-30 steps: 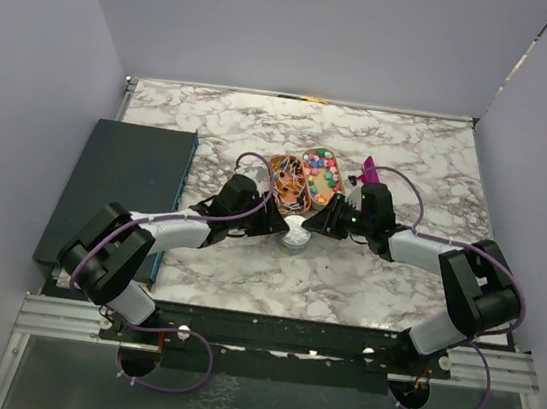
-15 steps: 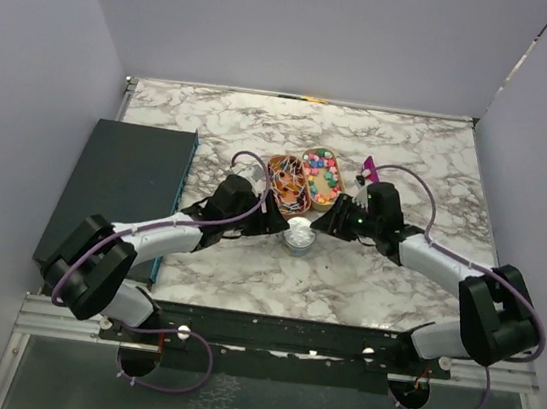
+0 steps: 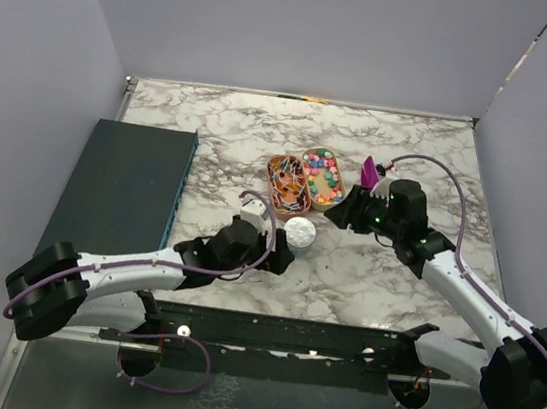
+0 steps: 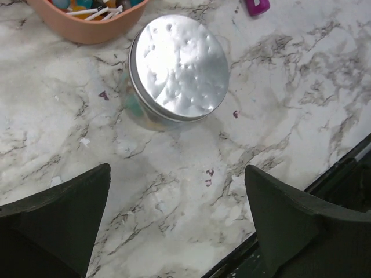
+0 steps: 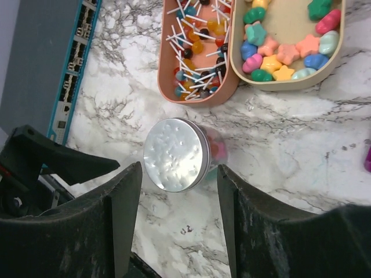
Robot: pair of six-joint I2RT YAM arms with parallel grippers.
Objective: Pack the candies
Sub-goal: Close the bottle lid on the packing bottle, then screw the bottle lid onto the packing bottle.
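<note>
Both released, empty: L pincer, R pincer. Lidded jar mid-bench betw. them; candies in tan tray toward far edge.

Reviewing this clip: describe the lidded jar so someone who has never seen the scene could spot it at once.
On the marble table, find the orange tray and the tan tray side by side near the middle. Just nearer the arms than the orange tray stands a small jar. Unlike those open oval trays, it is round and closed with a shiny silver lid.
</note>
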